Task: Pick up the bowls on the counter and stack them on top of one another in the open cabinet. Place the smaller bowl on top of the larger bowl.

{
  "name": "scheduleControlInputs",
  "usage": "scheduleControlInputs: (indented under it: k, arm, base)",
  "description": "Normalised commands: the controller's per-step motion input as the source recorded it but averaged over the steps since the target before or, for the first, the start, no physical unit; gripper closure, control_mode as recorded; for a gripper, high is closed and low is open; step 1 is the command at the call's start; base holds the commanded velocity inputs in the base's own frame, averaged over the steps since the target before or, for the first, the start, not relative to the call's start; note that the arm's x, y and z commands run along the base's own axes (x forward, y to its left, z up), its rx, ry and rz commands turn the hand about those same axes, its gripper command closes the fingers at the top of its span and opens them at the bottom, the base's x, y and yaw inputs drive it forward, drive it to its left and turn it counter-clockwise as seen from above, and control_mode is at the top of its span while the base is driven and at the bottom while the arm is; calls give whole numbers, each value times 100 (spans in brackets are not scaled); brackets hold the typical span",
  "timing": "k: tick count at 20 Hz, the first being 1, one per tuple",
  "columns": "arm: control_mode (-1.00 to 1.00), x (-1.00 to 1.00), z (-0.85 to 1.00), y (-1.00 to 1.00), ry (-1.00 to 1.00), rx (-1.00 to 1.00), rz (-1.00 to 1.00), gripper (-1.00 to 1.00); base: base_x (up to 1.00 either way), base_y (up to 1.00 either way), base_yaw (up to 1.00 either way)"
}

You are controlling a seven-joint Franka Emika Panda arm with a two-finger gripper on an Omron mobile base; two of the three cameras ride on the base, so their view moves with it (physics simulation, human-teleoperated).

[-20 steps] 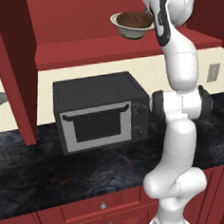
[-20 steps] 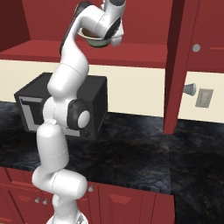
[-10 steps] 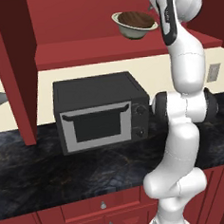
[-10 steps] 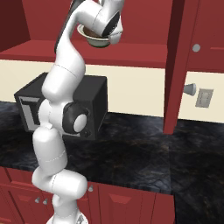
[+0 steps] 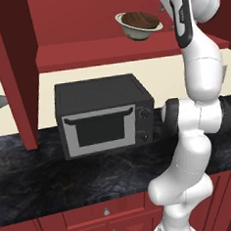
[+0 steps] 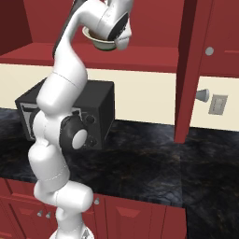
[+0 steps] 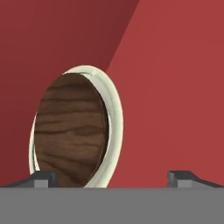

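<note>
Nearest the cameras run the red drawer fronts with small silver knobs (image 5: 106, 212), and over them the long black stone-look tabletop (image 5: 54, 183) with faint brown veins. A boxy black microwave (image 5: 103, 115) with a glass door stands on it, against the cream wall. The white arm rises past the microwave to the open dark red wall cabinet (image 5: 98, 52). There, on the flat red shelf, sits the wide cream-white bowl (image 5: 133, 32) with a flared pale rim, and the small shallow dark brown bowl (image 5: 140, 20) with a wood grain lies nested inside it. The hand (image 7: 113, 178) is just beside the stacked bowls, its two dark fingertips (image 7: 41, 179) spread wide apart with nothing between them. Farther right, a red cabinet door (image 6: 215, 37) with a round silver knob hangs above a wall socket (image 6: 218, 104).
</note>
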Motion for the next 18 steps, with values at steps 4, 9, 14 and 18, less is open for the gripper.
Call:
scheduleControlInputs:
  k: [4, 9, 14, 18]
  arm:
    - [-100, -2, -6, 10, 0, 0, 0, -100]
    - [-100, -12, -6, 2, 0, 0, 0, -100]
    - [-100, -43, -11, 0, 0, 0, 0, -100]
    - [-100, -54, -4, 0, 0, 0, 0, -100]
  base:
    - [0, 0, 0]
    - [0, 0, 0]
    - [0, 0, 0]
    - [0, 0, 0]
